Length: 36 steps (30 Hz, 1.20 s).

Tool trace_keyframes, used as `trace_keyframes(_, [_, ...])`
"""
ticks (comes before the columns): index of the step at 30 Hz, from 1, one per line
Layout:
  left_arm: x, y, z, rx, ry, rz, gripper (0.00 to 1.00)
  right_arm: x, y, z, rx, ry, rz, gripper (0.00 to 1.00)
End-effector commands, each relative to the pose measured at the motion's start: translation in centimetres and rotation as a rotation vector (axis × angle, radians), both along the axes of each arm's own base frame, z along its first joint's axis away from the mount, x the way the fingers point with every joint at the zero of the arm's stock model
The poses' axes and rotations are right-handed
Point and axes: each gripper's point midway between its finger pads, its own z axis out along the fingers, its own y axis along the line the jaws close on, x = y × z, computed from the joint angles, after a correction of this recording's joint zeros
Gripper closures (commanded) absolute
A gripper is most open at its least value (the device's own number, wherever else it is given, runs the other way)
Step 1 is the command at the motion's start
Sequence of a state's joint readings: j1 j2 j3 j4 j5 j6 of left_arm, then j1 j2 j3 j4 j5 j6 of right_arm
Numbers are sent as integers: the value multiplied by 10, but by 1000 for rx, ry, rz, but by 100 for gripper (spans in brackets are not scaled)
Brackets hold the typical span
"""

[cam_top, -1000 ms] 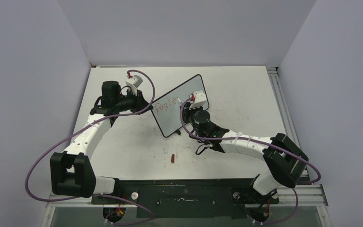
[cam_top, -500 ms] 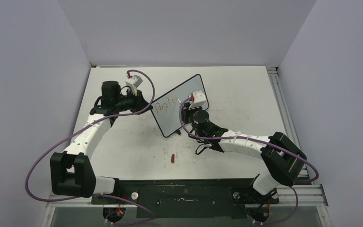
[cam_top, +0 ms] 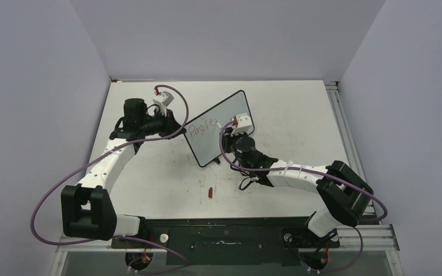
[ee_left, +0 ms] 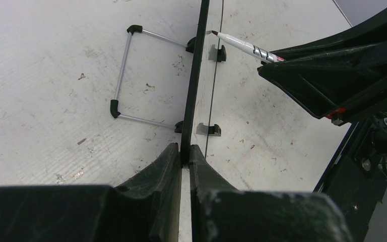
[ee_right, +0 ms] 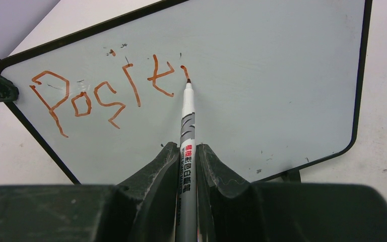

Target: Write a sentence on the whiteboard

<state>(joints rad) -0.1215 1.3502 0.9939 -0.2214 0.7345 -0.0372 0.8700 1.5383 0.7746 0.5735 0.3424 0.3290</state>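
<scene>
The whiteboard point(cam_top: 214, 145) stands tilted mid-table, black-framed. My left gripper point(cam_top: 178, 127) is shut on its left edge; the left wrist view shows the frame edge point(ee_left: 196, 75) pinched between my left gripper's point(ee_left: 185, 154) jaws. My right gripper point(cam_top: 229, 129) is in front of the board face point(ee_right: 277, 75). It is shut on a white whiteboard marker point(ee_right: 187, 136), also seen in the left wrist view point(ee_left: 244, 47). The marker tip point(ee_right: 188, 80) touches the board. The sentence point(ee_right: 101, 93) reads "Posit" in one reddish line, with a short fresh stroke beside the tip. No second line shows.
A small red marker cap point(cam_top: 210, 192) lies on the tabletop in front of the board. The board's wire stand point(ee_left: 123, 75) and black feet point(ee_left: 216, 53) rest on the smudged white table. Walls close the table at the back and left.
My right gripper with the marker has shifted slightly along the board face, just past the "t". The left arm and the board have not moved.
</scene>
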Motion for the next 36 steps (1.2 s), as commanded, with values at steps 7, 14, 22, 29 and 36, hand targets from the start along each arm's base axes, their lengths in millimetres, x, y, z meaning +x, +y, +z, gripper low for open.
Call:
trace_keyframes(7, [6,0,27,-4,-97,-14,100,-2,0,6,29,-2,11,95])
trace_keyframes(14, [7,0,27,-4,-98,-12,100,-5,-3,13,30,-9,5,95])
trace_keyframes(22, [6,0,28,-5,-100,-13,100,-5,-8,35,40,-48,-11,95])
trace_keyframes(29, [6,0,28,-4,-100,-12,100,1,-1,53,45,-87,1,95])
trace_keyframes(36, [6,0,28,-4,-100,-13,100,5,7,56,49,-99,13,95])
